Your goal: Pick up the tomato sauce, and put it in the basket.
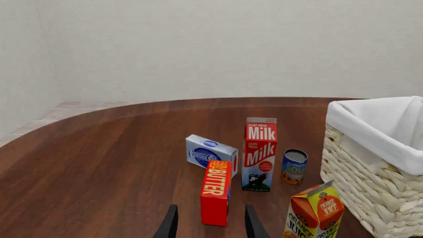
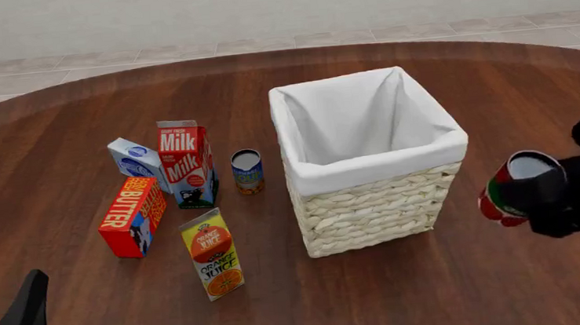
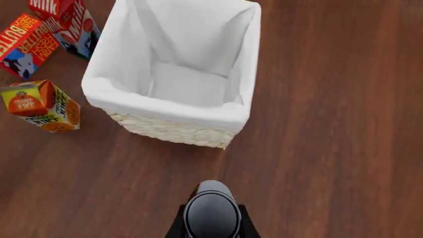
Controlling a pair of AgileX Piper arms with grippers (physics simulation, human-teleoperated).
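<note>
**Tomato sauce held aloft to the right of the basket; left gripper idle**

Front view: The right gripper [image 2: 545, 199] is clamped on the tomato sauce [image 2: 513, 188], which is tilted, silver top facing up and toward the camera, clear of the table [image 2: 470, 288]. The can sits to the right of the basket [image 2: 378, 202], apart from it and level with the near rim. The basket stands upright at mid-table, white lining folded over the rim, interior holding nothing visible. To its left stand a blue-and-orange can [image 2: 247, 172], just beside the basket wall, then a milk carton [image 2: 187, 163], a blue box [image 2: 138, 164] behind it, a butter box [image 2: 132, 216] and an orange juice carton [image 2: 213, 253] nearest the camera. All are on the basket's far side from the held can. The left gripper [image 2: 20, 320] rests low at the near left corner.

Left wrist view: The left gripper [image 1: 210, 223] has its fingers apart, nothing between them. Ahead lie the butter box [image 1: 216, 198], blue box [image 1: 211, 153], milk carton [image 1: 260, 153], blue-and-orange can [image 1: 294, 167] and juice carton [image 1: 314, 210], with the basket [image 1: 370, 183] at the right.

Right wrist view: The can's dark, rounded end [image 3: 211, 213] fills the space between the right gripper's fingers. The basket [image 3: 172, 126] lies ahead, its open mouth unobstructed; bare table separates the two. The juice carton [image 3: 41, 105] and butter box [image 3: 29, 44] sit past the basket's side.
</note>
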